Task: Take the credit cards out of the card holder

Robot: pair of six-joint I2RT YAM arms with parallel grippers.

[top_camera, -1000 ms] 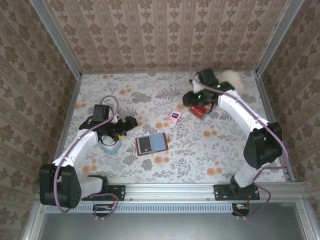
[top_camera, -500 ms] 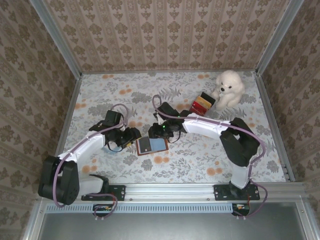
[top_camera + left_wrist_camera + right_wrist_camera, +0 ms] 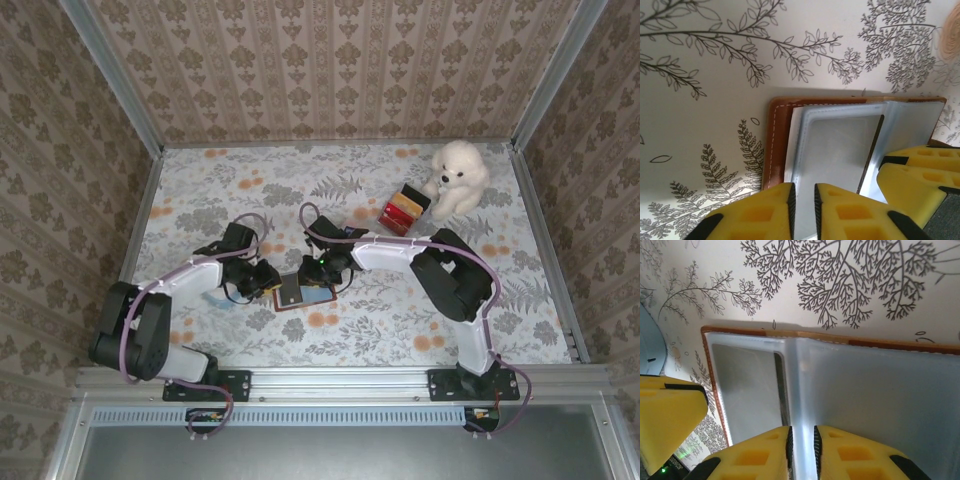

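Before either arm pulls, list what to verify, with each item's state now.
1. Card holder lies open on the table: ok.
2. Left end effector closed on the holder's sleeve edge: not yet.
3. Right end effector closed on the middle fold: not yet.
4. Cards visible in the sleeves, ready to pull: cannot tell.
5. Plush dog and red box stand apart from the holder: ok.

No legible text anywhere, card holder (image 3: 840, 145) sleeves apparently blank.
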